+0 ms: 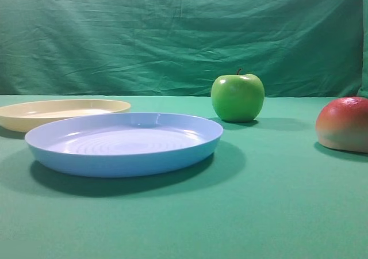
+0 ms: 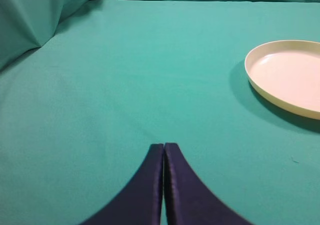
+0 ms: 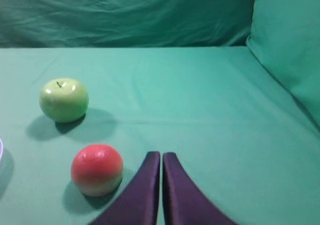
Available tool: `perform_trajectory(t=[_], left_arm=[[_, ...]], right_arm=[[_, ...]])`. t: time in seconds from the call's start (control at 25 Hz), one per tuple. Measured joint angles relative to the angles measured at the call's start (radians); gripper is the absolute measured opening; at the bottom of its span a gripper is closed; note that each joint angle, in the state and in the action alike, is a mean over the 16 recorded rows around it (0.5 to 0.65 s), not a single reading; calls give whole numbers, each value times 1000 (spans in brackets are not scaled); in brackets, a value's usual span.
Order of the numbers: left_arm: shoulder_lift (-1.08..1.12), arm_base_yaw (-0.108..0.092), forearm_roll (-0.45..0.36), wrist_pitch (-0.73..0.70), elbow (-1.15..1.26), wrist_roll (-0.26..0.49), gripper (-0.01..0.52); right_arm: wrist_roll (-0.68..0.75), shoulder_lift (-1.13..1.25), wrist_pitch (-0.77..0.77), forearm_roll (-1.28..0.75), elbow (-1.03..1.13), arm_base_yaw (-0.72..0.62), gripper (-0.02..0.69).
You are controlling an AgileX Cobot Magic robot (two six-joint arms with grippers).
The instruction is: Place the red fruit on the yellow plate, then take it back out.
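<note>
Currently I see the light-blue plate in front of the yellow plate, partly overlapping it in the high view. Green apple stands beyond the red fruit, apart from it. Red fruit rests on the green-covered surface, well right of both plates, just left of the right pincer; red top, pale cream base, smooth. Right pincer closed, empty. Left pincer closed, empty, yellow plate to its right.
</note>
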Motion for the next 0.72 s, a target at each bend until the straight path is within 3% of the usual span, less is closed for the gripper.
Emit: perform_trajectory(t=[0.32, 0.72], left_arm=[[0, 0, 0, 0, 0, 0, 0], [0, 0, 0, 0, 0, 0, 0]], right_arm=[[4, -15, -102, 0, 158, -8, 0], [8, -15, -133, 0, 194, -8, 0]])
